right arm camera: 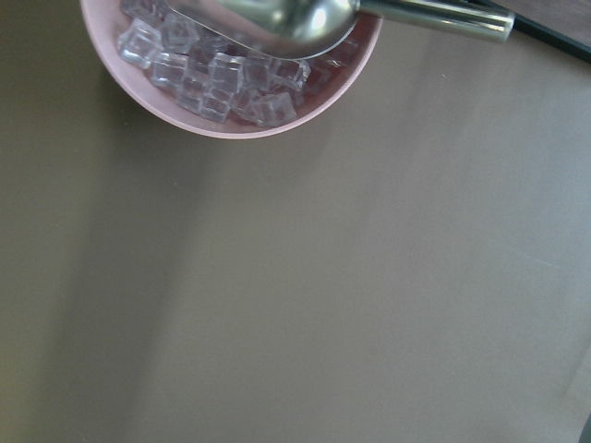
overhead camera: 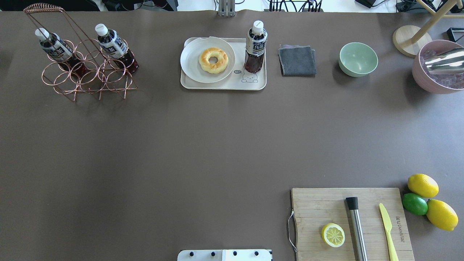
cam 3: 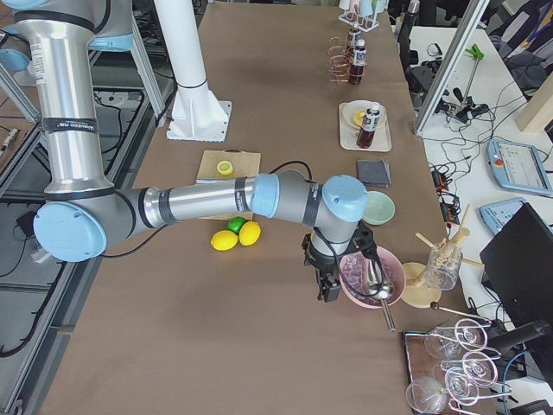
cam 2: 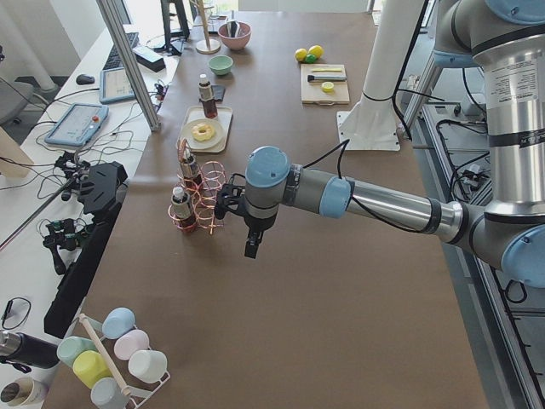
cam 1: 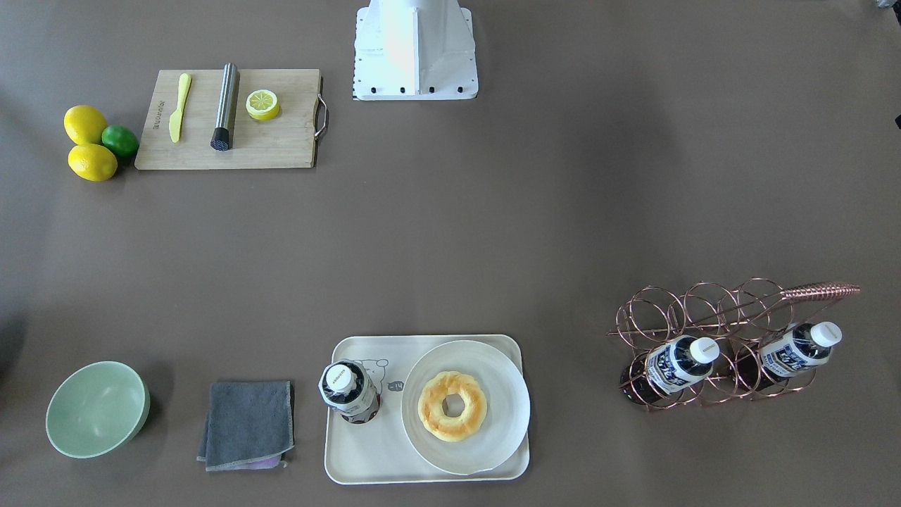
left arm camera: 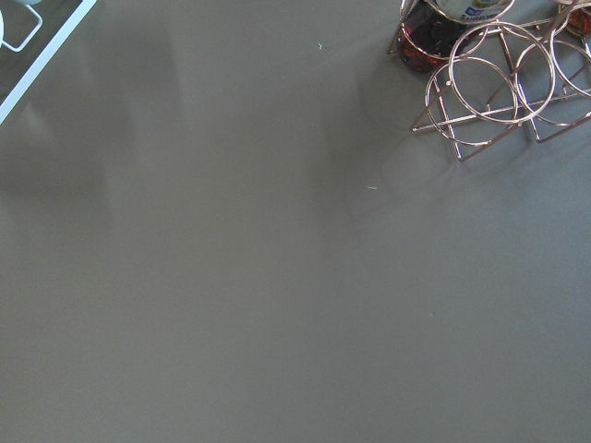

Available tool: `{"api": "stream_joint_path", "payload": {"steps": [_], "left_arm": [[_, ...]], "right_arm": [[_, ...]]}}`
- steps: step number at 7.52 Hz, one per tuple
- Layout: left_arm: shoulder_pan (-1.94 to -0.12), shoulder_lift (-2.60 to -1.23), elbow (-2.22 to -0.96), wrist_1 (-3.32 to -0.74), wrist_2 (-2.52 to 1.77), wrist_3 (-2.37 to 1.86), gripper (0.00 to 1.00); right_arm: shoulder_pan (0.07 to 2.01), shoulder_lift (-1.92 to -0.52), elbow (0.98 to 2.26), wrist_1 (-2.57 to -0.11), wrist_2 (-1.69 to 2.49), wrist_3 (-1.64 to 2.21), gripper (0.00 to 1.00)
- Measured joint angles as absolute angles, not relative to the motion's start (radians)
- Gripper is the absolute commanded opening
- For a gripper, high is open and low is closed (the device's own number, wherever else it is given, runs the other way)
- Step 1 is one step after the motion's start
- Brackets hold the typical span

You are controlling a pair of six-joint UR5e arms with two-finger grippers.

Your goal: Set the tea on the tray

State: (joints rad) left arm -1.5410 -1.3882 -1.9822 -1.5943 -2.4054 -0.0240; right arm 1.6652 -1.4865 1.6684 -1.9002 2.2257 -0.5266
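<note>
One tea bottle [cam 1: 350, 391] stands upright on the cream tray [cam 1: 380, 454], beside the plate; it also shows in the overhead view [overhead camera: 255, 47] on the tray [overhead camera: 224, 86]. Two identical bottles [overhead camera: 113, 43] [overhead camera: 54, 45] stand upright in a copper wire rack [overhead camera: 87, 76]. My left gripper [cam 2: 253, 245] hangs above bare table next to the rack, and I cannot tell whether it is open or shut. My right gripper [cam 3: 327, 285] hangs beside the pink ice bowl [cam 3: 371, 277], and its state is unclear too. Neither wrist view shows fingers.
A round plate [overhead camera: 192, 61] with a doughnut [overhead camera: 214, 60] is on the tray. A grey cloth [overhead camera: 297, 60], a green bowl [overhead camera: 358, 59] and the pink ice bowl with a metal scoop [overhead camera: 444, 61] are to the right. A cutting board [overhead camera: 326, 206] holds a half lemon, a muddler and a knife, with lemons and a lime [overhead camera: 422, 185] beside it.
</note>
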Motion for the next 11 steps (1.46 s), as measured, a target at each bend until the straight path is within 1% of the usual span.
{"api": "stream_joint_path", "payload": {"steps": [1, 3, 5, 8, 11], "left_arm": [[-1.541, -1.386, -1.974, -1.593, -2.406, -0.024, 0.97], [-1.541, -1.383, -1.954, -1.59, -2.41, -0.024, 0.97], [-1.54, -1.383, -1.945, -1.567, -2.413, 0.027, 0.97], [-1.551, -1.403, -1.944, -1.458, -2.4, 0.167, 0.97], [-1.59, -1.393, -1.938, -1.446, -2.351, 0.177, 0.97]], "right_arm": [[1.7, -1.491, 1.59, -1.827, 2.234, -0.563, 1.0], [1.729, -1.494, 1.523, -1.758, 2.241, -0.584, 1.0], [1.739, -1.502, 1.516, -1.747, 2.254, -0.585, 1.0], [1.74, -1.5, 1.526, -1.746, 2.275, -0.575, 1.0], [1.738, -1.497, 1.556, -1.743, 2.294, -0.501, 1.0]]}}
